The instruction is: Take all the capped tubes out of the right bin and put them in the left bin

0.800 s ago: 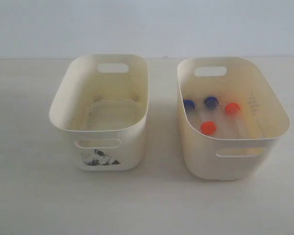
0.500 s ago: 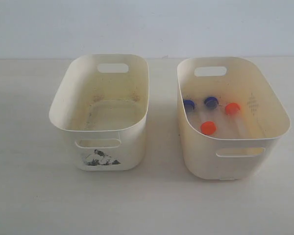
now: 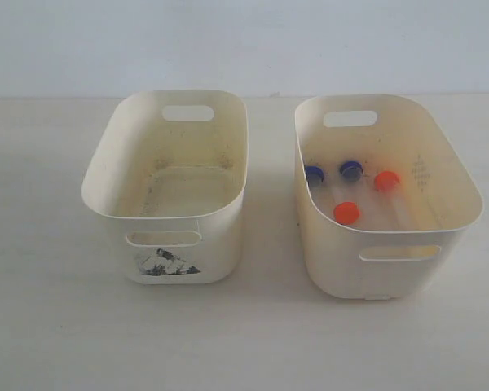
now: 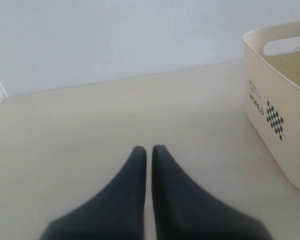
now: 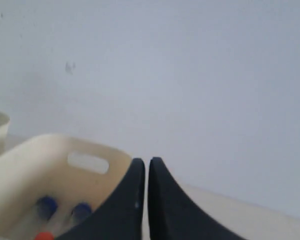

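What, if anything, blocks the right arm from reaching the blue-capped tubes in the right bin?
Probably nothing, so likely yes: the right bin is open-topped, the blue-capped tubes sit uncovered, though the right tool points past it. Its jaws are shut and must open first.

"WORLD" stands on the left bin's [image 4: 286,152] outer wall.

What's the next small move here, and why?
Probably open the right gripper and lower it into the right bin: all four capped tubes lie there, the left bin holds none, and this gripper's jaws are shut on nothing.
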Motion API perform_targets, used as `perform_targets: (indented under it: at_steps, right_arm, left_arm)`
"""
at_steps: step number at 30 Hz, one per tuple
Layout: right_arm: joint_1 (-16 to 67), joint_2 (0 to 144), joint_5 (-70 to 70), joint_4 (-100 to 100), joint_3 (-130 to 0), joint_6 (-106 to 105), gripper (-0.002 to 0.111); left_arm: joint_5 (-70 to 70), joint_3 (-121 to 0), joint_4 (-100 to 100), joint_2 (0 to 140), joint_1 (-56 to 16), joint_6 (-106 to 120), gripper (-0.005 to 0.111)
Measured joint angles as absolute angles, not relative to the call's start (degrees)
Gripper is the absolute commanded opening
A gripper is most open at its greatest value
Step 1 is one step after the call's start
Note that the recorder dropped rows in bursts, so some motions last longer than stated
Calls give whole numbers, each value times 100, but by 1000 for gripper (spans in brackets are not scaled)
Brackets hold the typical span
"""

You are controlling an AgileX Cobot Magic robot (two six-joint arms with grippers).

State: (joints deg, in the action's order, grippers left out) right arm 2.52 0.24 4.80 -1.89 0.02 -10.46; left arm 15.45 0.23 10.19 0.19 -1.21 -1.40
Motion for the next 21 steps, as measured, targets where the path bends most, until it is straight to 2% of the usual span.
perform_targets:
  at_steps: [8, 15, 18, 21]
  right_arm:
    - [252, 24, 1405, -213, 2, -1072, 2]
    - [252, 0, 4206, 314, -251, -703, 2]
    - [252, -2, 4068, 1307, -1092, -876, 2]
    - [252, 155, 2815, 2033, -2334, -1862, 2]
  left_arm:
    - [1545, 23, 1019, 19, -121, -140, 4]
    - [1545, 23, 1019, 19, -121, -140, 4]
    - [1545, 23, 1019, 19, -121, -140, 4]
    - [1545, 23, 1019, 19, -121, -140, 4]
